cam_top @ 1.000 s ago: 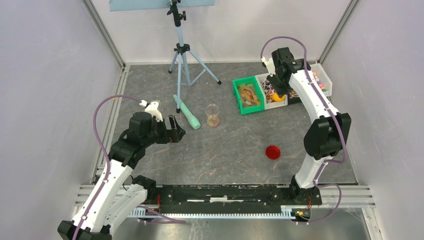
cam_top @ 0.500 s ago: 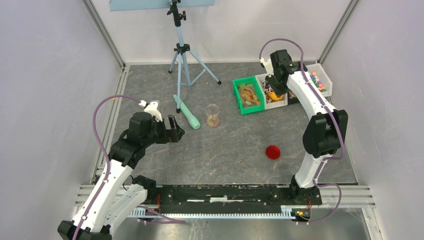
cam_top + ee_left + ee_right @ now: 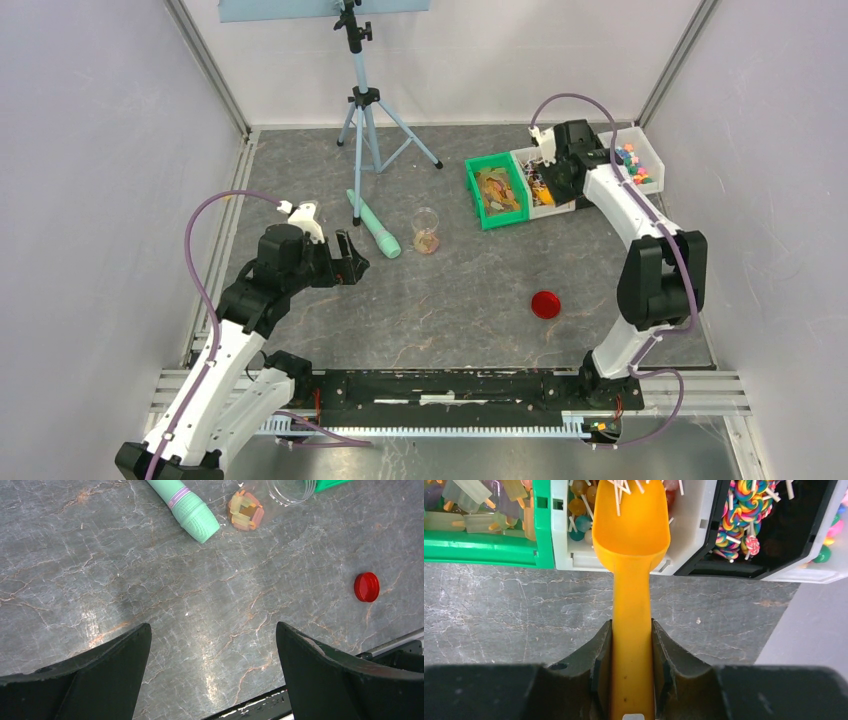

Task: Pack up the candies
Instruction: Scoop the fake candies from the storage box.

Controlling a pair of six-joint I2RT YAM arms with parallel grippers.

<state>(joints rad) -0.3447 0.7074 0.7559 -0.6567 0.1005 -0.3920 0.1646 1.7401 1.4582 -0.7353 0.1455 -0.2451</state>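
Grey marbled table (image 3: 450, 330) carries everything. At its 9 o'clock the left gripper (image 3: 212, 626) hangs over bare stone, jaws spread wide with nothing between them. It is probably parked there to leave the far side free.

At the table's 1 o'clock stands a row of bins: a green bin (image 3: 484, 550), a white bin (image 3: 689, 545) and a black bin (image 3: 784, 535), set edge to edge. A glass jar (image 3: 425, 230) stands upright near the middle, its mouth open and a few sweets at its bottom. It looks placed to receive the load.

The right gripper (image 3: 631, 625) is clamped on the handle of the orange scoop (image 3: 631, 530). The scoop's bowl points to 12 o'clock and reaches over the white bin's rim, so the fingers stay outside it. The red lid (image 3: 545, 304) lies at the jar's 5 o'clock, well apart. The candies (image 3: 580, 524), small round sweets on white sticks, lie in the white bin around the bowl.
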